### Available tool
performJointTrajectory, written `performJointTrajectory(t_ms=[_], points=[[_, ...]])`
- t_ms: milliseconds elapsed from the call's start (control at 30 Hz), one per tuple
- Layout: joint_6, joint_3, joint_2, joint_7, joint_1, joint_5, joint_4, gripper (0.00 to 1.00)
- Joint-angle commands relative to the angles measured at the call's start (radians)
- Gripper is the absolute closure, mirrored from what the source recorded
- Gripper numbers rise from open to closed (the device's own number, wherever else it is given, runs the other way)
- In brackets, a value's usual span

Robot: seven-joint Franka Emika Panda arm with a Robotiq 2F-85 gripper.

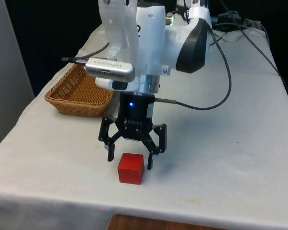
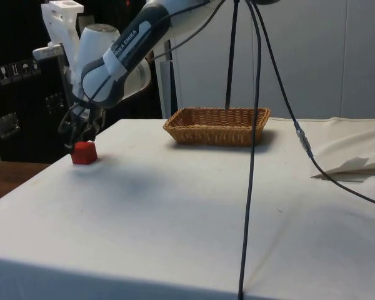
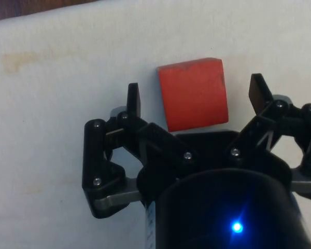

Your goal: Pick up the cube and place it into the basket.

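A red cube (image 1: 131, 168) rests on the white cloth near the table's front edge; it also shows in the side view (image 2: 84, 152) and the wrist view (image 3: 193, 94). My black gripper (image 1: 130, 161) hangs open just above and slightly behind the cube, its fingers spread wider than the cube. In the wrist view the two fingertips (image 3: 133, 98) flank the cube with a gap on each side, touching nothing. The wicker basket (image 1: 79, 92) stands further back at the front view's left, with nothing visible inside; in the side view the basket (image 2: 216, 125) sits well away from the gripper (image 2: 75, 135).
A black cable (image 1: 223, 72) loops from the arm over the table at the front view's right. In the side view cables (image 2: 253, 156) hang down across the middle. The table's front edge (image 1: 134, 211) lies close to the cube.
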Motion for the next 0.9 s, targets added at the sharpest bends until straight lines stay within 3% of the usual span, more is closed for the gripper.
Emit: performJointTrajectory(t_ms=[0, 633, 733, 767, 800, 833, 867], points=[[0.005, 0.009, 0.005, -0.006, -0.005, 0.004, 0.008, 0.00], [0.007, 0.001, 0.020, 0.001, 0.000, 0.002, 0.002, 0.03], [0.006, 0.000, 0.019, 0.002, 0.000, 0.001, 0.002, 0.31], [0.006, 0.000, 0.019, 0.002, 0.001, 0.001, 0.001, 0.60], [0.006, 0.000, 0.019, 0.002, 0.001, 0.001, 0.001, 0.72], [0.006, -0.001, 0.019, 0.002, 0.001, 0.000, 0.000, 0.82], [0.006, 0.000, 0.019, 0.002, 0.001, 0.001, 0.001, 0.82]])
